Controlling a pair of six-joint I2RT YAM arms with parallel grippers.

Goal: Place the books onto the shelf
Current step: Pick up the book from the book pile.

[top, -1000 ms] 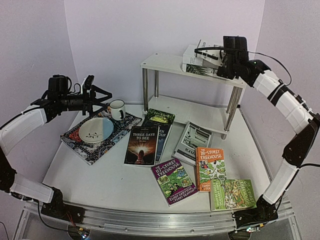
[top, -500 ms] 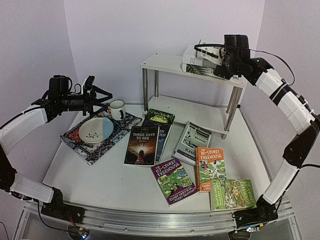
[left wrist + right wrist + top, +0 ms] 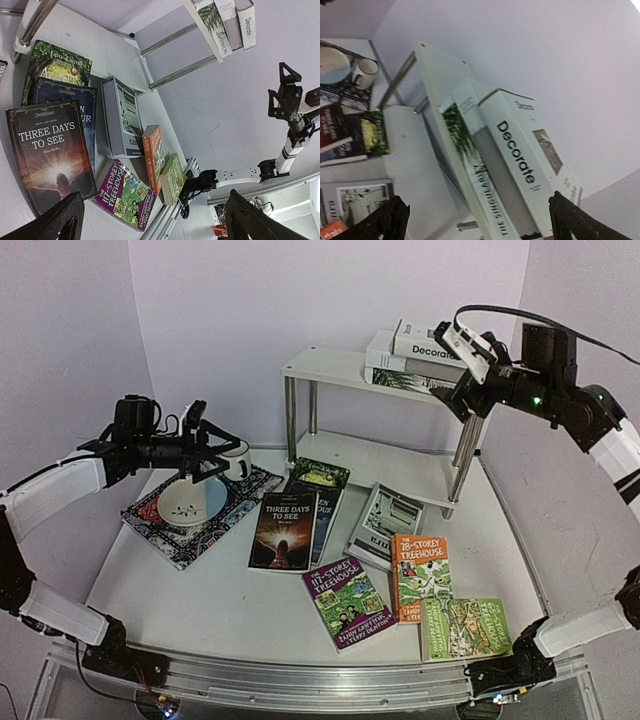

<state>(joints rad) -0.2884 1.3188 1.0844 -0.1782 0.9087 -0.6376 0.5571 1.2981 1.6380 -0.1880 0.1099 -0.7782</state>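
Left gripper: open, empty, left of shelf.
Right gripper: open, empty, beside shelf top.
Books: stack on shelf top; rest flat before shelf.
Dark novel: nearer left gripper, long axis shelfward.

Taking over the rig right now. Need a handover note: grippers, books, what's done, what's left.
Left gripper: open, empty, near the bowl on the multicoloured patterned mat.
Right gripper: open, empty, beside the shelved stack.
Done: three books stacked on the top board of the white two-tier shelf with chrome legs, white "Decorate" hardback uppermost.
Left: seven on the table: dark "Three Days to See", blue novel, green Alice book, grey hardback, purple Treehouse paperback, orange one, green one.
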